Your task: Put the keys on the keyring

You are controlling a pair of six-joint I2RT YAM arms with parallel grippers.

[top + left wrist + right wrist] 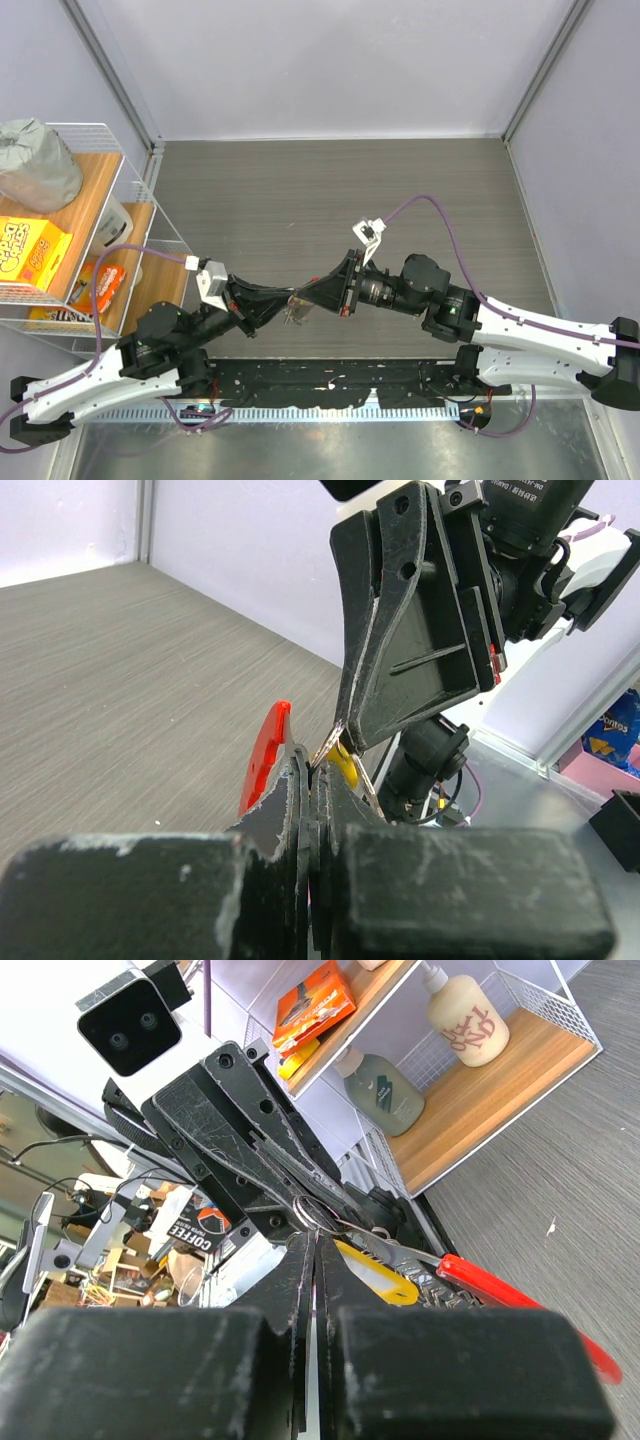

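Pressed together, the left end effector [306, 780] and right end effector [315, 1250] pinched the keyring [264, 755] tip to tip above the bench [300, 190], with the yellow key [343, 766] just beside the tips. A slipping pinch could drop the thin ring or the key. Only the wrist views separated ring from key. From overhead they were one blur.

One left claw [312, 780], one right claw [314, 1250], one yellow key [378, 1276], one red key, one keyring [265, 755].
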